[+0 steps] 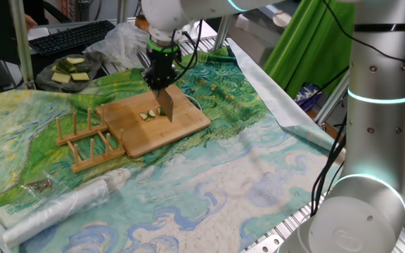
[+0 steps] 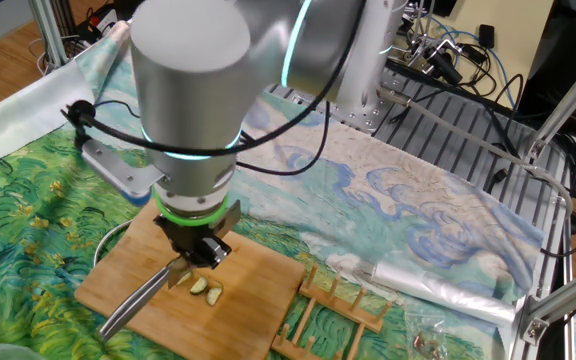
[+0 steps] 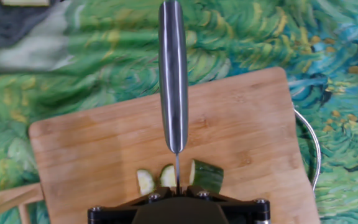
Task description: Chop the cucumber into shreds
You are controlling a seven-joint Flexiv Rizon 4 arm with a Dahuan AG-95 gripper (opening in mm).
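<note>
A few small cucumber pieces (image 1: 148, 114) with dark green skin and pale flesh lie near the middle of the wooden board (image 1: 188, 119). My gripper (image 1: 162, 86) is shut on a knife (image 1: 165, 104) and holds its blade upright over the pieces. In the hand view the steel handle (image 3: 173, 74) runs away from the gripper (image 3: 177, 190). The thin blade edge stands between a slice (image 3: 145, 180) and a larger chunk (image 3: 207, 176), by a second slice. In the other fixed view the gripper (image 2: 193, 258) is just above the pieces (image 2: 206, 290), and the handle (image 2: 133, 305) points lower left.
A dark plate (image 1: 44, 79) with heaped pale cucumber slabs stands at the back left. A wooden rack (image 1: 86, 140) sits beside the board's left edge. A rolled plastic sheet (image 1: 62, 204) lies at the front left. A thin metal handle curves from the board's edge.
</note>
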